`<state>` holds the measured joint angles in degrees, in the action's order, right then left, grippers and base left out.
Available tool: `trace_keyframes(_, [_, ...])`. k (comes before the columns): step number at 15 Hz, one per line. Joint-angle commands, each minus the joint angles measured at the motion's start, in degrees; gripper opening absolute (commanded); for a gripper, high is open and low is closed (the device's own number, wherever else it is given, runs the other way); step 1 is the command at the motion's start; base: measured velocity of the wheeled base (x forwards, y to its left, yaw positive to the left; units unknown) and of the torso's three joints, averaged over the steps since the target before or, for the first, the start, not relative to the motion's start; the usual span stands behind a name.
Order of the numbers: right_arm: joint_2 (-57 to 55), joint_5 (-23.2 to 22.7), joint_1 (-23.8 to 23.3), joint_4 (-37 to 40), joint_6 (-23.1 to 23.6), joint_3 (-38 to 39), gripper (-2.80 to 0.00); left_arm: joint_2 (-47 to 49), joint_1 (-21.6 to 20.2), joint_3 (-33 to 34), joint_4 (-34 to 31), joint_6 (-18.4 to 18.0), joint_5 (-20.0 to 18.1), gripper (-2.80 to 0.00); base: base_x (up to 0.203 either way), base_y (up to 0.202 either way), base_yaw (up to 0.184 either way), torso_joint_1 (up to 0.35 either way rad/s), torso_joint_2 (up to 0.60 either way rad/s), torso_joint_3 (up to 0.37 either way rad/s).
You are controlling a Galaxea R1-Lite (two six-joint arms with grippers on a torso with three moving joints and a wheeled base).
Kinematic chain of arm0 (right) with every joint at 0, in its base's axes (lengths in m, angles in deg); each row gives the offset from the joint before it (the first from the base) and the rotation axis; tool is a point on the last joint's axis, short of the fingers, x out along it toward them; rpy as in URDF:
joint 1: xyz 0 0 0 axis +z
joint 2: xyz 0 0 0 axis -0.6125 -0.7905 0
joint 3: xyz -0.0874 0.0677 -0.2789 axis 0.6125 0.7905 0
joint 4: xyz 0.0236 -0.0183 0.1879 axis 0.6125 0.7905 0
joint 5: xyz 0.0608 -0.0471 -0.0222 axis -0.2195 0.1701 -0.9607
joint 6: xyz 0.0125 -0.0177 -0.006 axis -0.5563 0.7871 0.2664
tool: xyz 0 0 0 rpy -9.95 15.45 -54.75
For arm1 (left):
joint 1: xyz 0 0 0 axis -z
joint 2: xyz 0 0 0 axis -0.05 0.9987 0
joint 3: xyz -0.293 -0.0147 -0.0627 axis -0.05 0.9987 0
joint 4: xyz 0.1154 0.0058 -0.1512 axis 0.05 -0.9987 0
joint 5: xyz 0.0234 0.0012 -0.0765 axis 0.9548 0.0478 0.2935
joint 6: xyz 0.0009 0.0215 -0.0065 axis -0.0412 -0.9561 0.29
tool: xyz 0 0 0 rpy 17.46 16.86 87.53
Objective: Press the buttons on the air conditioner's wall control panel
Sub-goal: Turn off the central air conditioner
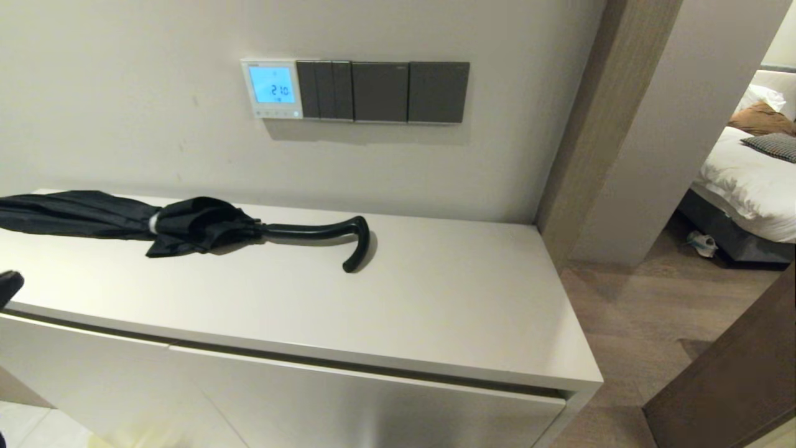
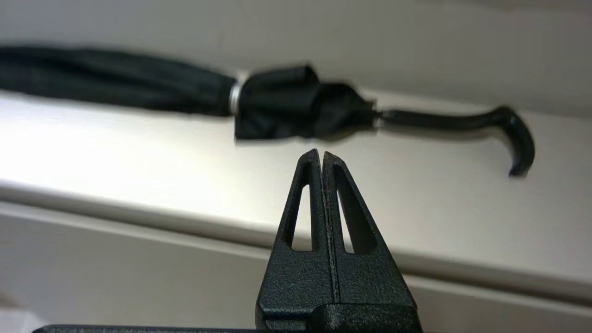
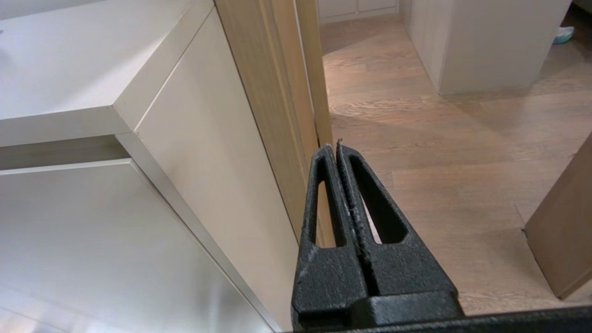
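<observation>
The white wall control panel (image 1: 272, 88) with a glowing light-blue screen hangs on the wall above the cabinet. Its row of tiny pale buttons (image 1: 277, 113) runs along its bottom strip. My left gripper (image 2: 322, 153) is shut and empty, in front of the cabinet's front left edge, low and far from the panel; its tip shows at the left edge of the head view (image 1: 7, 286). My right gripper (image 3: 334, 147) is shut and empty, low beside the cabinet's right end, above the wooden floor; it is out of the head view.
Dark grey switch plates (image 1: 382, 91) adjoin the panel on its right. A folded black umbrella (image 1: 186, 227) lies on the white cabinet top (image 1: 435, 298), below the panel; it also shows in the left wrist view (image 2: 286, 101). A wooden door frame (image 1: 584, 124) stands right, a bed (image 1: 746, 180) beyond.
</observation>
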<state>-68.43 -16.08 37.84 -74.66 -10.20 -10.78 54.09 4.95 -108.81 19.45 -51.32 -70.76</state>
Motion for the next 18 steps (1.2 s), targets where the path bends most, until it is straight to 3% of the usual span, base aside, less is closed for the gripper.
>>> trace_keyframes(1, [0.0, 0.0, 0.0, 0.0, 0.0, 0.1, -2.80, -7.2, -0.1, 4.3, -2.1, 1.2, 0.5, -2.80, 0.000, 0.000, 0.000, 0.000, 0.00, 0.000])
trace_keyframes(6, [0.0, 0.0, 0.0, 0.0, 0.0, 0.0, -2.80, -13.1, -0.2, 8.6, -8.3, 2.3, 1.0, -2.80, 0.000, 0.000, 0.000, 0.000, 0.00, 0.000])
trace_keyframes(11, [0.0, 0.0, 0.0, 0.0, 0.0, 0.0, -2.80, -25.3, -0.1, 10.4, -20.4, 2.3, 1.0, -2.80, 0.000, 0.000, 0.000, 0.000, 0.00, 0.000])
trace_keyframes(18, [0.0, 0.0, 0.0, 0.0, 0.0, 0.1, -2.80, -27.6, -0.2, 13.7, -20.3, 2.0, 0.9, -2.80, 0.000, 0.000, 0.000, 0.000, 0.00, 0.000])
